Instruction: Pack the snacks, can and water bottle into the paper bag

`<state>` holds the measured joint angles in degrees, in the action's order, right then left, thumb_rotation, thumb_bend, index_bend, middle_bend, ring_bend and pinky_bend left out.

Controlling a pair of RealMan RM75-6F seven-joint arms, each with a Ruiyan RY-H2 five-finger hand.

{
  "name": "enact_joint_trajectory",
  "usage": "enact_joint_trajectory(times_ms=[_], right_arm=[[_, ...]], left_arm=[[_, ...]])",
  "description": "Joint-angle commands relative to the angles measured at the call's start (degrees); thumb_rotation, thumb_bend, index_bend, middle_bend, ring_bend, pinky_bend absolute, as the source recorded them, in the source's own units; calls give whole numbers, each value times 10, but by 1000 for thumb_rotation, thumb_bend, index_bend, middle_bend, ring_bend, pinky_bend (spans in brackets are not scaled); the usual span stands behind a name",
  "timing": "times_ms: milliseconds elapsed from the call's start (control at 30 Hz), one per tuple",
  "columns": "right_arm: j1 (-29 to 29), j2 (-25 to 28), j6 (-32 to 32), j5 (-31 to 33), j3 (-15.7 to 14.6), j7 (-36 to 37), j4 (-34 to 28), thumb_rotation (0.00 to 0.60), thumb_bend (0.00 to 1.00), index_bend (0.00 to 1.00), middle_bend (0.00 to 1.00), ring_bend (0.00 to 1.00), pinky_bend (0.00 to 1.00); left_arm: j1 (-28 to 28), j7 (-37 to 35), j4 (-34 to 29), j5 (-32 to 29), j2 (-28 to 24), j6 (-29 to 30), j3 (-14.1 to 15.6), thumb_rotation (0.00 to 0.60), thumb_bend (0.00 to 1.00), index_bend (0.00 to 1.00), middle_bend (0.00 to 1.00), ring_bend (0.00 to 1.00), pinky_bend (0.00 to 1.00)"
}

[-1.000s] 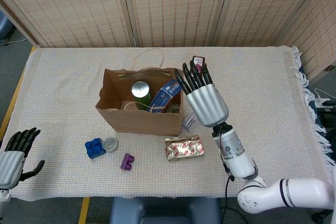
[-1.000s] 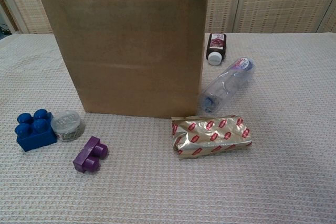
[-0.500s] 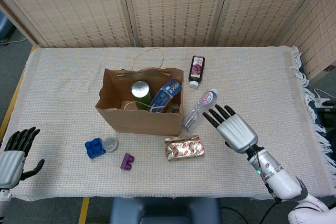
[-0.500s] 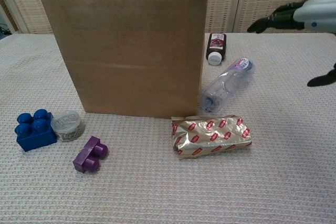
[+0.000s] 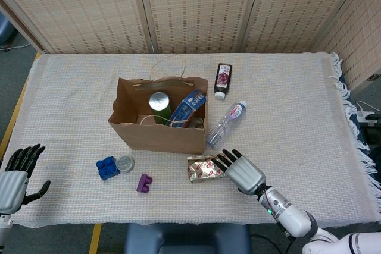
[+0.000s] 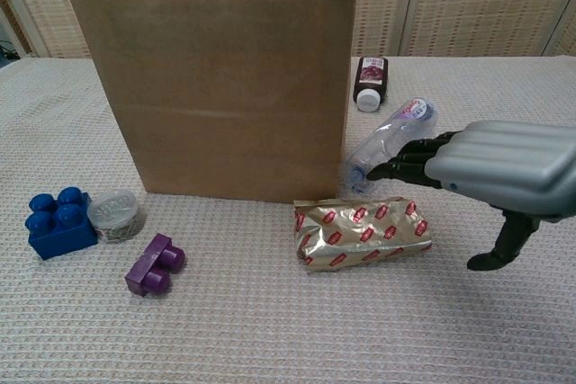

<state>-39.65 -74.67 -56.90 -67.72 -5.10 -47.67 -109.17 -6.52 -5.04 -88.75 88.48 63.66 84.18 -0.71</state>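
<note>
Two risks from here. Could crush or skid the foil snack packet (image 5: 205, 168), lying flat on the surface (image 5: 297, 99) just in front of the paper bag (image 5: 156, 128), since right hand (image 5: 243, 172) hovers over its right end with fingers spread, holding nothing. Could also nudge the water bottle (image 5: 226, 124), lying beside the bag, into a roll. Left hand (image 5: 15, 178) spread and idle at the near-left edge.

Counted: one bag, one green can (image 5: 159, 103) and one blue packet (image 5: 187, 106) inside; one bottle, one foil packet, one small dark bottle (image 5: 222, 79), two toy blocks, one small tin.
</note>
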Motion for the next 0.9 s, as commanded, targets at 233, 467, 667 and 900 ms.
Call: enact_joint_trajectory(times_ms=[233,467,667,900], right_arm=[[-6,-114,-5,57,21,-45,85,600,55,0,99,36,164],[-7,-166,-19,65,41,-38,133,600,55,0,100,36,164],[-10,-202,-18,92,44,-54,165,600,57,66,116,57,210],[4,-216,-48,18,39,10,172,600,207,582,491,494,678]], left_arm=[[0,-5,1,1,-1,-1,0,600,332,26,0,0,0],[-1,-7,2,2,-1,-1,1,600,332,25,0,0,0],[-1,-9,2,3,-2,-2,1,600,331,26,0,0,0],[-1,-13,3,3,-2,-2,1,600,330,26,0,0,0]])
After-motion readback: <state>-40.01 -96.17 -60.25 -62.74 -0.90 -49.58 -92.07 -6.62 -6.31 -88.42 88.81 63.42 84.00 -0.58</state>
